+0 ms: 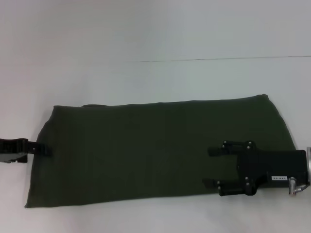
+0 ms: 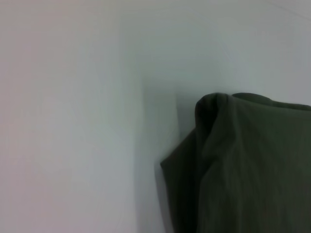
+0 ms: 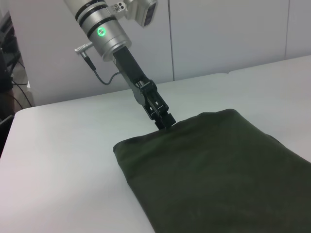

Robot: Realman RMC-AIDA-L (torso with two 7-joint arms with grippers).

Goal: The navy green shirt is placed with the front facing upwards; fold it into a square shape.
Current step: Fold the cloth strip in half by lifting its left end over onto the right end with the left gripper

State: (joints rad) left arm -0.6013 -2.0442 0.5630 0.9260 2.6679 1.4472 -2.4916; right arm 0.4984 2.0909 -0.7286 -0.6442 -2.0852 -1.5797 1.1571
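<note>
The navy green shirt (image 1: pixel 155 150) lies flat on the white table as a long dark olive rectangle, plain side up with no letters showing. My left gripper (image 1: pixel 44 148) reaches in from the left and meets the middle of the shirt's left edge. In the right wrist view its tips (image 3: pixel 166 124) are apart on that edge of the shirt (image 3: pixel 218 170). The left wrist view shows the cloth (image 2: pixel 252 170) bunched up at that edge. My right gripper (image 1: pixel 211 167) is above the shirt's right part, pointing left, with its two fingers spread and nothing between them.
The white table (image 1: pixel 146 39) stretches bare behind and in front of the shirt, with a thin seam (image 1: pixel 218 59) running across it at the back. In the right wrist view the table's edge (image 3: pixel 9 127) is on the left arm's side, with a wall panel behind.
</note>
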